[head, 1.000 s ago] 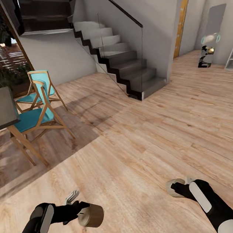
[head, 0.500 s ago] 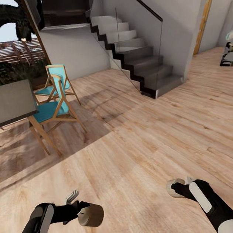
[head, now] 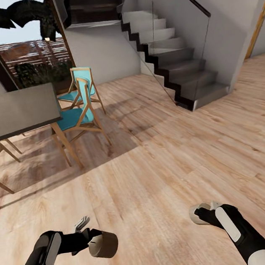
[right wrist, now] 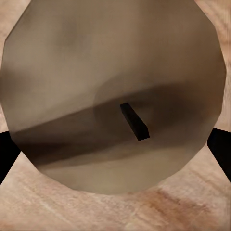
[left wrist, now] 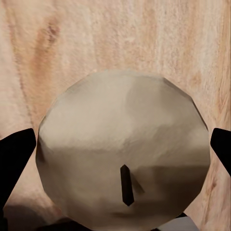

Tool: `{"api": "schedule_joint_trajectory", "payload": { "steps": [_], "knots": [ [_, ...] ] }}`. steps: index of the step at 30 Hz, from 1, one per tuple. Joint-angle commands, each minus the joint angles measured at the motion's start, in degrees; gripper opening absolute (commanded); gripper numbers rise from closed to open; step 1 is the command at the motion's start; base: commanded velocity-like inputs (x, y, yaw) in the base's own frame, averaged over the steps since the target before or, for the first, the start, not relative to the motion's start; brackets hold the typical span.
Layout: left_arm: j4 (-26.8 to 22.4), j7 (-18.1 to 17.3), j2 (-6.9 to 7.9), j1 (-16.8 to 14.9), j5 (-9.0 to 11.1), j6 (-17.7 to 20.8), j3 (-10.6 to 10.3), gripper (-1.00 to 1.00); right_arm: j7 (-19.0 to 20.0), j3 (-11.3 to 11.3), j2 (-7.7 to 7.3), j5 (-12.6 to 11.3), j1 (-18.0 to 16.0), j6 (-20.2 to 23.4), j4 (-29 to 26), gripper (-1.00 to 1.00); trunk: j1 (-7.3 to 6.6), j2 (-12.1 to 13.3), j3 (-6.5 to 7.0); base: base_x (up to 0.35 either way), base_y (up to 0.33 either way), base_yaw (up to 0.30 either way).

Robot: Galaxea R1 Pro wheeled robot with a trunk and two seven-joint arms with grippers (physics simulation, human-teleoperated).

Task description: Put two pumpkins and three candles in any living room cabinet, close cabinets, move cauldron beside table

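Observation:
Low in the head view my left gripper (head: 96,242) is shut on a beige-tan candle (head: 104,245), carried sideways above the wooden floor. In the left wrist view that candle (left wrist: 122,151) shows its round flat top with a short dark wick, a black finger (left wrist: 14,161) on each side. My right gripper (head: 201,215) is shut on a second candle (head: 197,214), mostly hidden by the hand. The right wrist view looks straight at this candle (right wrist: 113,91) and its wick. No pumpkin, cabinet or cauldron is in view.
A dark grey table (head: 15,112) stands at the left with teal wooden chairs (head: 79,115) beside it. A staircase with a glass balustrade (head: 182,65) rises at the back right. A large window (head: 31,50) is behind the table. Open wooden floor (head: 163,166) lies ahead.
The whole view has swung left: table, chairs and stairs have shifted right in the picture, and the doorway area at the far right has left it. Both arms hold their candles as before.

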Motion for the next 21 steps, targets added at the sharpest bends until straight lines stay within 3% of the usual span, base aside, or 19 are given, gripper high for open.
{"api": "schedule_joint_trajectory", "payload": {
  "steps": [1,21],
  "knots": [
    [-0.01,-0.01,0.0,-0.01,0.32,0.05,-0.01,-1.0,-0.04,0.0,0.01,0.0,-0.01,-0.04,0.01,-1.0,0.0,0.0,-0.06,0.0,0.0,0.236],
    [-0.01,-0.09,0.0,-0.01,0.4,0.02,-0.01,-1.0,-0.05,0.08,0.01,0.08,-0.01,-0.1,0.01,-1.0,0.0,0.0,-1.22,0.0,0.0,0.236]
  ]
}}
